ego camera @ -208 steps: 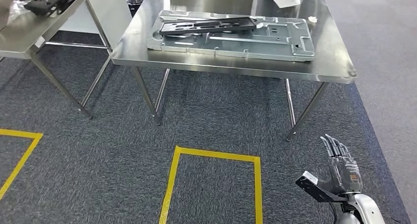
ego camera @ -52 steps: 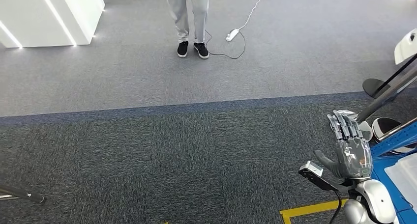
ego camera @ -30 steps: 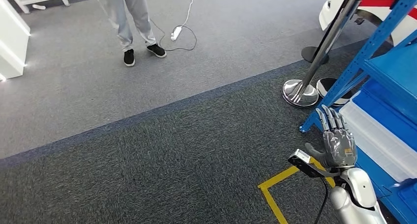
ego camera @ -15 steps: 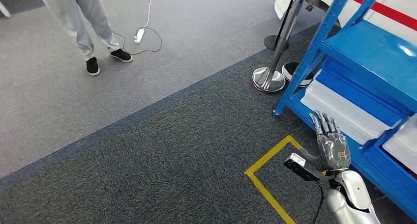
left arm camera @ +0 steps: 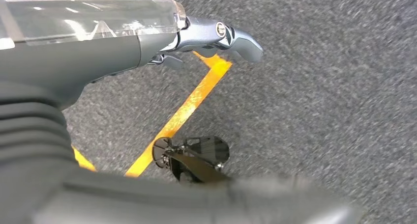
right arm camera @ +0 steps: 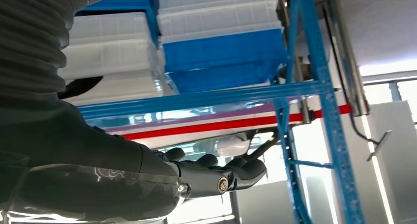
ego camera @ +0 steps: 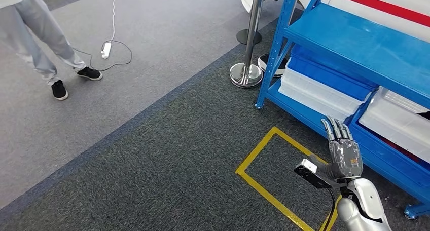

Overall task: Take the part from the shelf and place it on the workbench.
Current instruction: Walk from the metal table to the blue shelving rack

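The robot faces a blue shelf that fills the floor from about one to three o'clock of its view. Its right hand hangs at four o'clock, palm flat, fingers straight and a little apart, holding nothing; I judge it is carried low like that for walking, not reaching. The left hand hangs over grey carpet and a yellow floor line; its fingers reach forward and nothing lies between them, though how wide they are I cannot tell. White bins sit on the lower shelf level, likely stock for picking. Which item is the part, I cannot tell from here; a dark shape at the far right edge may be it. A person stands at ten o'clock, well apart, beside a cable.
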Available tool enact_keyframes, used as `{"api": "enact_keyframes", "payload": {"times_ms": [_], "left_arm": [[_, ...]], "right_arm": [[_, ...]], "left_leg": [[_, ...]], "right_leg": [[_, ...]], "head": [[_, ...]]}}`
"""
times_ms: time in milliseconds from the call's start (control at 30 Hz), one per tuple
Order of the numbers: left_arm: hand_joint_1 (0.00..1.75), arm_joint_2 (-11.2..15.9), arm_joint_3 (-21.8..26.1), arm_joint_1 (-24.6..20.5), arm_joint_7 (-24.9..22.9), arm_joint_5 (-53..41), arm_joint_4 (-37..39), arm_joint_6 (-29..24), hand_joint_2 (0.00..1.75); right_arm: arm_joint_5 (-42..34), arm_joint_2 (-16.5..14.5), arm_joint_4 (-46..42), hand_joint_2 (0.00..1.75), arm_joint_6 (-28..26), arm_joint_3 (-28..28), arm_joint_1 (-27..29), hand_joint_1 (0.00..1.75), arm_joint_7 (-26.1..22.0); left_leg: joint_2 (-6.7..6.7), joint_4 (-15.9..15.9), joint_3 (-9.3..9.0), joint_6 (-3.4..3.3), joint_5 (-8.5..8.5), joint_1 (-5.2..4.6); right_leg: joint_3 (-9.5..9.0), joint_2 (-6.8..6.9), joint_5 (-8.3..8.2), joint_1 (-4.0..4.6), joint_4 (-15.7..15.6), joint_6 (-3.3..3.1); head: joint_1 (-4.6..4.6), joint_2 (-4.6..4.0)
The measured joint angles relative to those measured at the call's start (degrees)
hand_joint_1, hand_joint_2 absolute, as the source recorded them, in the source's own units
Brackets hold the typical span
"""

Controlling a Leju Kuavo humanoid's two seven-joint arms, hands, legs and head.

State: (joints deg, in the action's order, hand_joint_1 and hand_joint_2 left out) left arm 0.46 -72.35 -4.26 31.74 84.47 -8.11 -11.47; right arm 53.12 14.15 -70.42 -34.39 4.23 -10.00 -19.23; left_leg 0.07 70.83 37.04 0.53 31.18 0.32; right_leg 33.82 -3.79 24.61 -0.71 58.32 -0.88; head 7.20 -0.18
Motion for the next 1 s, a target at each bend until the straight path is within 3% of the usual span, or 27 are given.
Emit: {"api": "enact_keyframes", "payload": {"times_ms": [67,133,200,233,300,333,400,433,467,500,567,633,700,733,800,867,900,933,967,1000], "left_arm": [[0.00,0.13,0.26,-0.06,-0.01,-0.26,0.00,0.11,1.75],[0.00,0.26,0.30,-0.19,-0.24,-0.70,0.00,0.25,1.75],[0.00,0.26,0.29,-0.54,-0.53,-0.94,-0.02,0.31,1.75],[0.00,0.20,0.28,-0.76,-0.66,-1.01,-0.04,0.31,1.75],[0.00,0.07,0.29,-0.99,-0.88,-1.02,-0.08,0.25,1.75],[0.00,0.04,0.29,-0.97,-0.98,-1.01,-0.09,0.21,1.75],[0.00,0.04,0.31,-0.80,-1.09,-0.98,-0.09,0.14,1.75],[0.00,0.02,0.31,-0.75,-1.14,-0.96,-0.09,0.13,1.75],[0.00,-0.01,0.31,-0.74,-1.16,-0.96,-0.09,0.14,1.75],[0.00,-0.05,0.30,-0.75,-1.17,-0.97,-0.09,0.19,1.75],[0.00,-0.16,0.29,-0.80,-1.18,-1.03,-0.09,0.36,1.75],[0.00,-0.20,0.28,-0.87,-1.21,-1.14,-0.09,0.52,1.75],[0.00,-0.20,0.28,-0.99,-1.26,-1.28,-0.09,0.56,1.75],[0.00,-0.20,0.28,-1.09,-1.29,-1.36,-0.09,0.55,1.75],[0.00,-0.19,0.28,-1.18,-1.35,-1.45,-0.09,0.48,1.75],[0.00,-0.20,0.28,-1.04,-1.41,-1.43,-0.09,0.40,1.75],[0.00,-0.21,0.27,-0.94,-1.44,-1.39,-0.09,0.37,1.75],[0.00,-0.23,0.27,-0.87,-1.45,-1.34,-0.09,0.36,1.75],[0.00,-0.24,0.26,-0.84,-1.46,-1.31,-0.09,0.35,1.75],[0.00,-0.25,0.26,-0.86,-1.46,-1.27,-0.09,0.34,1.75]], "right_arm": [[-0.36,0.17,0.06,1.75,0.00,-0.18,-0.05,0.00,0.01],[-0.42,0.24,0.13,1.75,-0.08,-0.28,-0.14,0.00,0.02],[0.13,0.26,0.31,1.75,-0.21,-0.34,-0.19,0.00,0.19],[0.56,0.25,0.43,1.75,-0.28,-0.38,-0.22,0.00,0.34],[1.39,0.17,0.68,1.75,-0.36,-0.43,-0.79,0.00,0.75],[1.69,0.05,0.83,1.75,-0.36,-0.40,-1.15,0.00,0.92],[2.10,-0.20,1.23,1.75,-0.26,-0.32,-1.66,0.00,1.15],[2.23,-0.30,1.48,1.75,-0.18,-0.31,-1.70,0.00,1.20],[2.33,-0.35,1.72,1.75,-0.10,-0.30,-1.73,0.00,1.22],[2.38,-0.39,1.92,1.75,-0.04,-0.30,-1.84,0.00,1.23],[2.40,-0.44,2.19,1.75,0.05,-0.30,-2.26,0.00,1.26],[2.40,-0.50,2.34,1.75,0.14,-0.31,-2.64,0.00,1.28],[2.43,-0.54,2.51,1.75,0.22,-0.35,-2.66,0.00,1.28],[2.48,-0.55,2.59,1.75,0.25,-0.40,-2.58,0.00,1.27],[2.60,-0.61,2.62,1.75,0.28,-0.52,-2.60,0.00,1.28],[2.72,-0.84,2.61,1.75,0.29,-0.57,-2.65,0.00,1.28],[2.79,-0.98,2.63,1.75,0.30,-0.57,-2.59,0.00,1.27],[2.90,-1.10,2.66,1.75,0.31,-0.57,-2.50,0.00,1.28],[3.04,-1.16,2.69,1.75,0.33,-0.58,-2.42,0.00,1.31],[3.18,-1.19,2.71,1.75,0.34,-0.60,-2.38,0.00,1.33]], "left_leg": [[-2.44,-7.78,-3.35,-0.37,-3.56,0.21],[-4.29,-11.81,-5.03,-0.62,-4.63,0.24],[-3.36,-12.32,-5.17,-1.03,-4.84,0.14],[-2.67,-12.70,-5.26,-1.39,-5.14,0.18],[-1.13,-13.52,-5.43,-2.08,-5.70,0.37],[-0.32,-13.68,-5.44,-2.29,-5.80,0.30],[1.31,-13.70,-5.29,-2.47,-5.78,0.17],[2.08,-13.69,-5.25,-2.46,-5.75,0.13],[2.82,-13.66,-5.23,-2.40,-5.70,0.13],[3.51,-13.61,-5.28,-2.29,-5.62,0.14],[4.81,-13.37,-5.42,-1.82,-5.30,0.02],[5.96,-13.15,-5.59,-1.19,-4.94,-0.23],[7.10,-13.19,-5.90,-0.54,-4.74,-0.33],[6.96,-13.05,-5.99,-0.15,-4.51,-0.22],[4.50,-10.42,-5.09,0.48,-2.52,0.05],[1.35,-3.40,-1.98,0.78,1.31,0.22],[0.73,0.46,-0.17,0.83,2.87,0.24],[0.47,3.06,1.13,0.84,3.50,0.24],[0.37,3.66,1.54,0.78,3.00,0.24],[0.20,1.94,0.87,0.62,1.39,0.24]], "right_leg": [[0.18,-1.48,0.03,-0.02,0.32,0.31],[0.68,-2.87,-0.18,-0.17,0.45,1.06],[1.12,-4.14,-0.64,-0.39,0.20,2.00],[1.31,-3.67,-0.64,-0.44,0.26,2.33],[2.66,-0.65,1.08,-0.26,2.84,2.66],[4.09,1.29,2.80,-0.25,5.87,2.76],[7.53,2.99,5.99,-0.41,13.12,3.09],[8.41,3.29,6.38,-0.55,15.14,3.27],[8.24,3.56,5.73,-0.67,15.05,3.41],[6.85,4.02,4.19,-0.75,12.64,3.48],[2.52,6.23,1.07,-0.54,4.80,3.25],[0.33,7.57,0.05,-0.09,0.37,2.48],[0.46,6.54,0.11,0.16,0.03,1.68],[0.45,5.88,0.02,0.06,-0.07,1.33],[0.38,4.61,-0.25,-0.27,-0.32,0.59],[0.44,3.33,-0.36,-0.39,-0.34,0.07],[0.49,2.61,-0.38,-0.35,-0.30,-0.06],[0.53,1.84,-0.39,-0.29,-0.25,-0.09],[0.54,1.01,-0.39,-0.25,-0.17,-0.09],[0.52,0.17,-0.38,-0.23,-0.08,-0.08]], "head": [[-0.01,0.01],[0.00,0.01],[0.00,0.00],[-0.01,-0.01],[-0.02,-0.01],[-0.02,-0.01],[-0.02,0.00],[-0.02,0.00],[-0.02,-0.01],[-0.02,0.00],[-0.01,0.00],[-0.01,0.01],[-0.01,-0.01],[-0.01,-0.01],[-0.01,-0.01],[-0.01,-0.01],[-0.01,-0.01],[-0.01,-0.01],[-0.01,-0.01],[-0.01,-0.01]]}}
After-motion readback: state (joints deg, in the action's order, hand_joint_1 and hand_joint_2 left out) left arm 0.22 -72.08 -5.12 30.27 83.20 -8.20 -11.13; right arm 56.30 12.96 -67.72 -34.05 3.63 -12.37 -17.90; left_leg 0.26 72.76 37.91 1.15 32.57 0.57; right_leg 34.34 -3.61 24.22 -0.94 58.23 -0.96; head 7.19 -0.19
